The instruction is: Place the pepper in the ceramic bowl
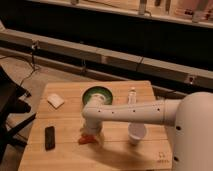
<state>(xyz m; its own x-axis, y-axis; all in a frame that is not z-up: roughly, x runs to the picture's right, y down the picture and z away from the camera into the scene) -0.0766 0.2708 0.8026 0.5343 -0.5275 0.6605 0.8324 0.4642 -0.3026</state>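
I have the arm (150, 111) stretched across the counter (65, 155) from the right, its white forearm lying level above the wood and bending down at the elbow just in front of the bowl (98, 94). The gripper (90, 134) hangs at the end of that bend, low over the counter, on the near side of the bowl and a little to its left. I cannot tell from here whether the fingers are apart, together or clamped on anything; the wrist hides them.

The pepper (85, 140) shows as a small red-orange shape right at the foot of the gripper, on the near-left side of the bowl. It looks to be at counter level, but I cannot tell whether it rests on the wood or is touched by the gripper. It is outside the bowl.

The bowl sits toward the far middle of the counter, green inside with a dark rim, its near edge partly covered by the arm's elbow. A white cup (136, 133) stands near and to the right of the bowl, just under the forearm. A small bottle (132, 94) stands to the right of the bowl. A white pad (55, 101) lies left of the bowl, and a black block (49, 137) lies well to the near left of it.
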